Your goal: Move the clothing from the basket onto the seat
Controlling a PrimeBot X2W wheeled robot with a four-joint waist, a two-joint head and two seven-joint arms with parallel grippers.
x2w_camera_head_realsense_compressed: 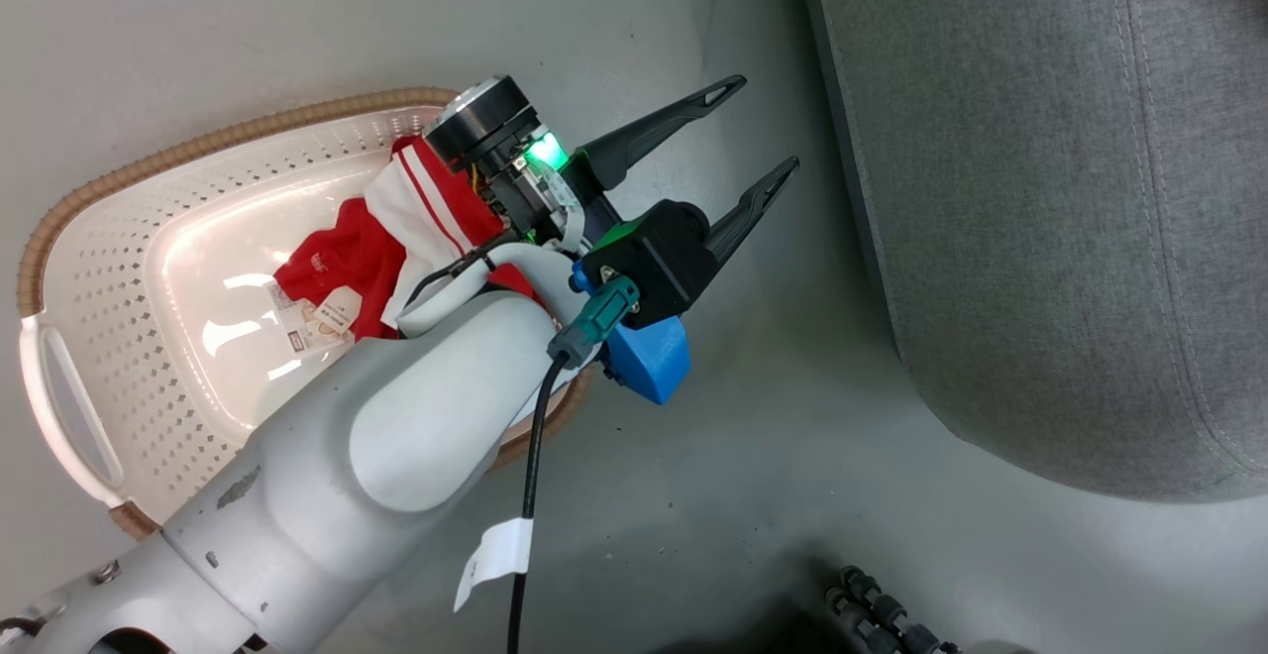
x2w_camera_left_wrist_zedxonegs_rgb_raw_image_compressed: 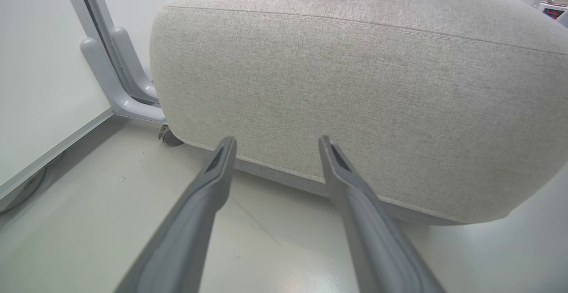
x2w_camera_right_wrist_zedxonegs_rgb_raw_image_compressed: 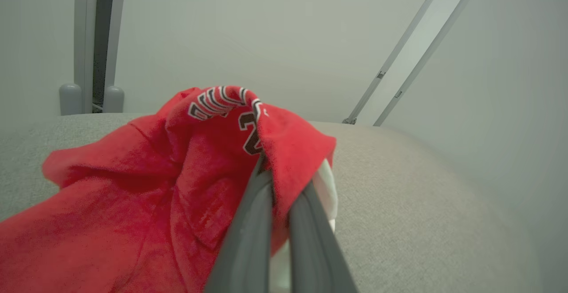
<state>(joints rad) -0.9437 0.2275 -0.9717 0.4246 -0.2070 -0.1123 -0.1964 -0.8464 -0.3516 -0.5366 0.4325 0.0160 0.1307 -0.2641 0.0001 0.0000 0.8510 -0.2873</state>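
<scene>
The seat [x2w_camera_head_realsense_compressed: 1070, 188] is the biggest thing here. It fills the right side of the head view, and the floor [x2w_camera_head_realsense_compressed: 792, 456] lies between it and the basket [x2w_camera_head_realsense_compressed: 99, 357], which stands well apart on my left. In the right wrist view one red garment [x2w_camera_right_wrist_zedxonegs_rgb_raw_image_compressed: 177, 173] lies already on the top of the seat [x2w_camera_right_wrist_zedxonegs_rgb_raw_image_compressed: 421, 195], and my right hand [x2w_camera_right_wrist_zedxonegs_rgb_raw_image_compressed: 284, 186] is clamped on a fold of it, the two fingers pressed nearly together.

More clothing [x2w_camera_head_realsense_compressed: 347, 258] is bunched on the bottom of the basket, red with white striped trim and small white tags. My left forearm crosses above the basket, so I judge that the left arm is the nearer one for this piece.

My left hand [x2w_camera_head_realsense_compressed: 765, 124] is released, fingers spread and holding nothing. It points away from the basket, toward the side of the seat [x2w_camera_left_wrist_zedxonegs_rgb_raw_image_compressed: 355, 84]. The clothing lies behind its wrist, so the hand must turn back and go down into the basket.
</scene>
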